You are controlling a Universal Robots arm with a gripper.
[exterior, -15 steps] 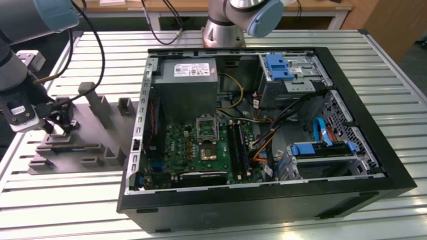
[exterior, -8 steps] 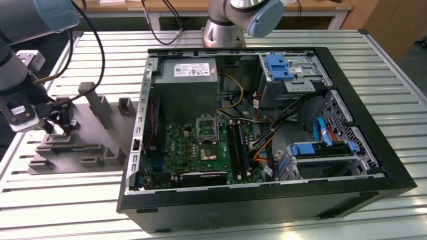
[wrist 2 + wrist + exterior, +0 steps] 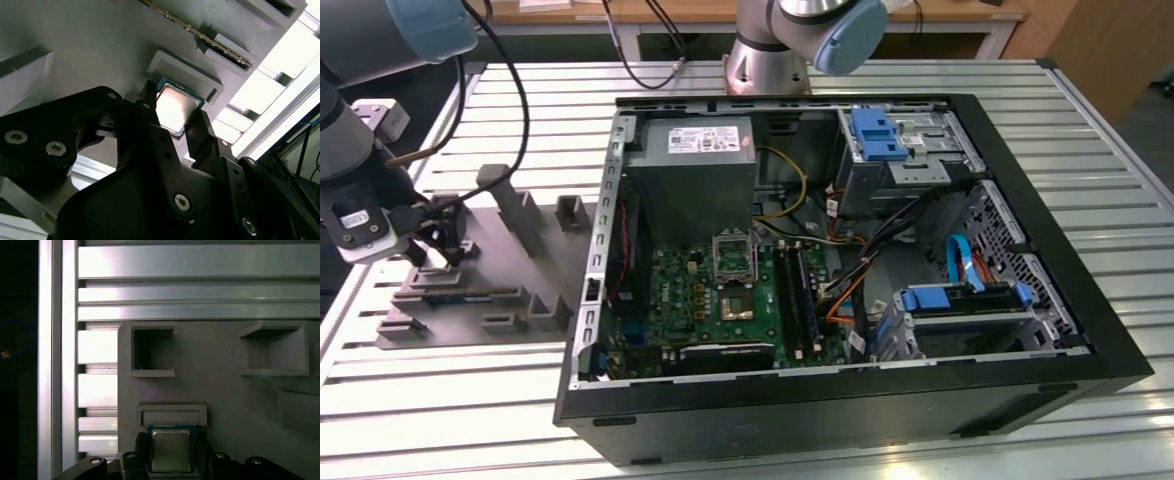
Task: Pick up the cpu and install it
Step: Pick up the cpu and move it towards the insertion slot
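Grey moulded plastic, matt and blocky, forms the parts fixture (image 3: 494, 290) on the exterior view's left, resting on the ribbed aluminium table (image 3: 454, 390). The black-fingered gripper (image 3: 443, 255) is down on it, well apart from the open black steel computer case (image 3: 854, 400). Inside the case, the silver rectangular socket frame (image 3: 735, 262) on the green motherboard (image 3: 707, 300) looks empty to us, so the installing is not yet done.

In the second wrist view, the cpu (image 3: 175, 106), a small flat square chip with a smooth silvery top and a thin greenish rim, lies on the fixture just beside a raised ledge (image 3: 185, 75). The two black fingers (image 3: 150, 112) press against its opposite edges. We judge it gripped but not lifted.

In the first wrist view, the chip sits between the fingertips, touching that shallow ledge, with two square open pockets (image 3: 152, 351) beyond.
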